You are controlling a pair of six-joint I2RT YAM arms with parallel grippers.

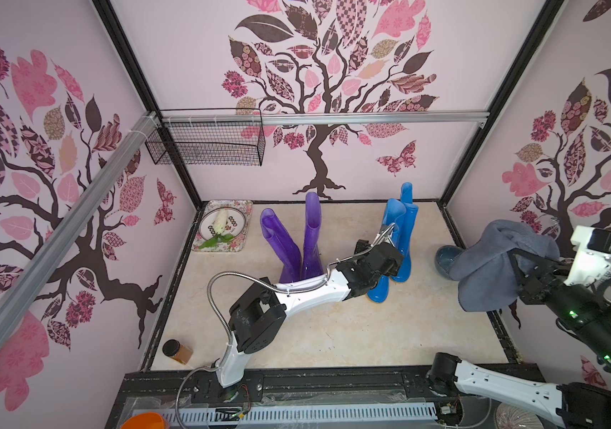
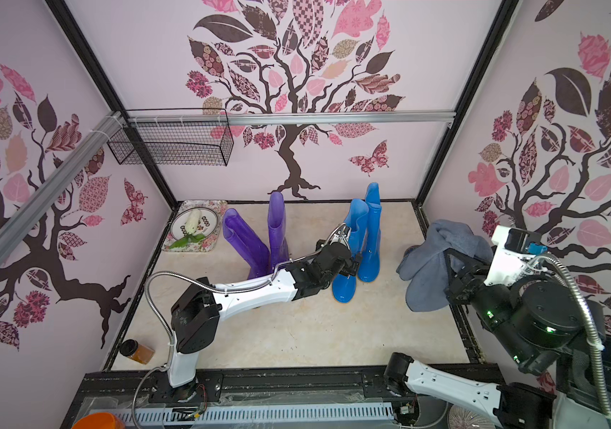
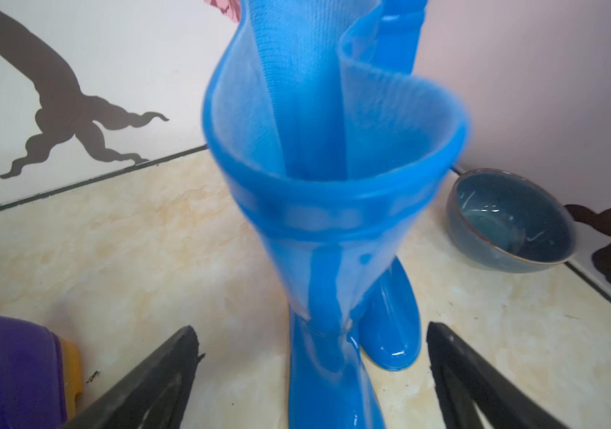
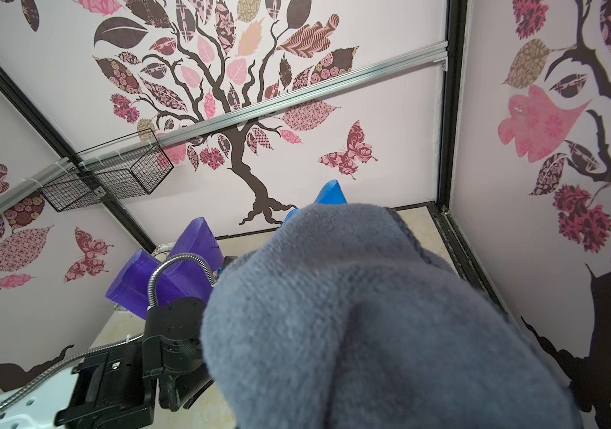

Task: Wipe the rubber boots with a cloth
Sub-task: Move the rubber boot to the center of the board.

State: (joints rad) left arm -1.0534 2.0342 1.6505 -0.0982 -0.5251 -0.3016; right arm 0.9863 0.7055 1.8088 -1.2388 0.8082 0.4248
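Note:
Two purple rubber boots [image 1: 289,245] [image 2: 248,241] and two bright blue ones [image 1: 404,223] [image 2: 371,219] stand upright near the back wall. My left gripper [image 3: 311,334] [image 1: 389,265] is open. Its black fingers [image 3: 170,364] stand either side of the nearer blue boot [image 3: 333,208], low on the shaft and apart from it. My right gripper [image 1: 515,263] [image 2: 449,262] is raised at the right wall, shut on the grey-blue cloth [image 1: 493,267] [image 2: 434,267]. The cloth [image 4: 371,315] drapes over the jaws and hides them in the right wrist view.
A grey-blue bowl [image 3: 512,219] [image 1: 443,256] sits right of the blue boots, partly behind the cloth. A floral tray [image 1: 239,210] with a plate lies at the back left. An amber jar [image 1: 177,351] lies front left. A wire basket [image 1: 207,143] hangs on the wall rail.

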